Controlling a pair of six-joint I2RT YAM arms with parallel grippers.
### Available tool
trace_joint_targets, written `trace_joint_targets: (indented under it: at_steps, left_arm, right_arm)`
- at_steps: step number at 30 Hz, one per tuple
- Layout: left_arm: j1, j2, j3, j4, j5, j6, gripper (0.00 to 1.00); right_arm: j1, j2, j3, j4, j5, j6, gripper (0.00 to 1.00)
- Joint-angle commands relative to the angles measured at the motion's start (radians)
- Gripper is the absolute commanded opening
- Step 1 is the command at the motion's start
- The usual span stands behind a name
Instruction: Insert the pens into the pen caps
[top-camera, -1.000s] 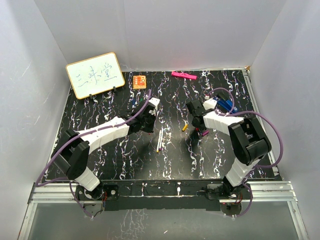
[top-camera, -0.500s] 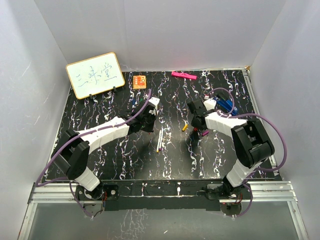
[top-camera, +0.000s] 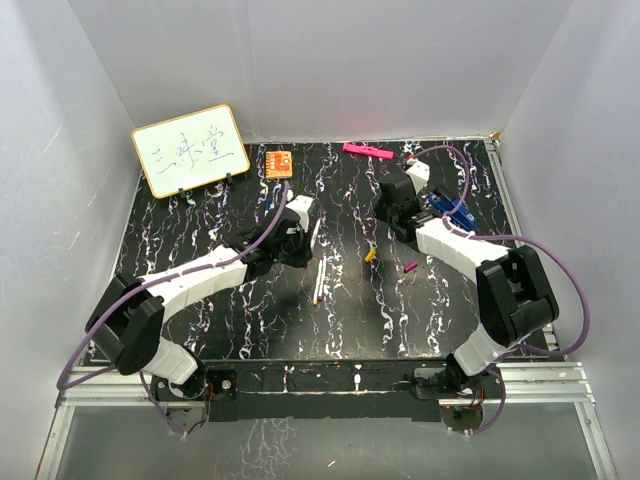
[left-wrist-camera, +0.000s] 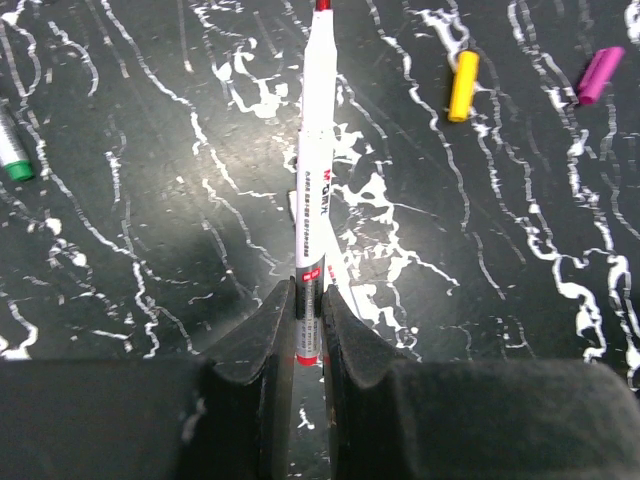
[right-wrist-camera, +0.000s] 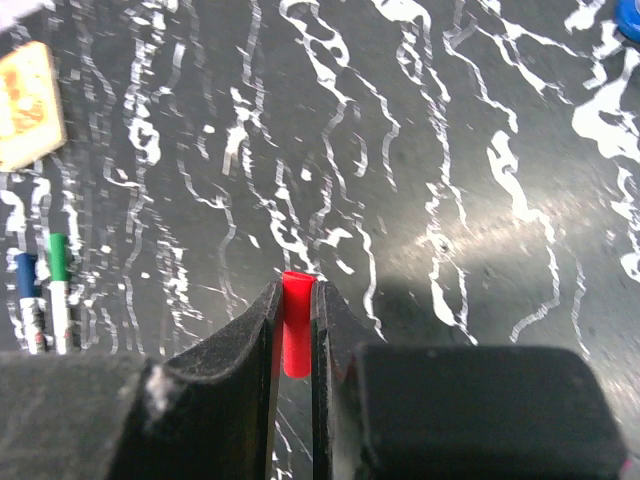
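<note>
- left gripper (left-wrist-camera: 309, 305): pinching white pen (left-wrist-camera: 314, 170) near its red bottom end
- pen sticks straight out from fingers, red tip at far end, above table (top-camera: 200, 220)
- this gripper sits left of yellow cap (left-wrist-camera: 461, 86)
- right gripper (right-wrist-camera: 296, 298): pinching red cap (right-wrist-camera: 296, 340), cap end poking out past fingers
- in top view, right gripper is behind yellow cap, toward back wall
- purple cap (left-wrist-camera: 599, 74) lies near yellow cap, on its right, not touching
- two loose pens (top-camera: 320, 279) lie side by side, left of yellow cap
</note>
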Motion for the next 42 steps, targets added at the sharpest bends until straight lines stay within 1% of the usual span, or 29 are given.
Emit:
trace_joint_targets:
  at_steps: [1,8,14,20,25,28,42]
  left_arm:
    - [-0.005,-0.067,-0.053,0.145,0.109,-0.043,0.0]
    - [-0.006,-0.069,-0.108,0.324,0.302,-0.137,0.0]
    - [-0.007,-0.056,-0.121,0.423,0.385,-0.195,0.0]
    - [-0.007,-0.03,-0.129,0.489,0.436,-0.263,0.0]
    - [-0.007,-0.022,-0.134,0.519,0.444,-0.278,0.0]
    - [-0.007,-0.014,-0.119,0.506,0.448,-0.277,0.0]
    - [-0.007,0.005,-0.102,0.496,0.429,-0.266,0.0]
  right_arm:
    - [0.004,-0.06,-0.033,0.254,-0.071,-0.058,0.0]
    - [0.004,-0.128,-0.173,0.571,-0.183,-0.102,0.0]
    - [0.005,-0.174,-0.31,0.886,-0.297,-0.125,0.0]
    - [0.004,-0.19,-0.381,1.052,-0.386,-0.093,0.0]
    - [0.006,-0.204,-0.41,1.111,-0.421,-0.068,0.0]
    - [0.006,-0.211,-0.421,1.136,-0.431,-0.053,0.0]
    - [0.02,-0.208,-0.426,1.114,-0.471,-0.021,0.0]
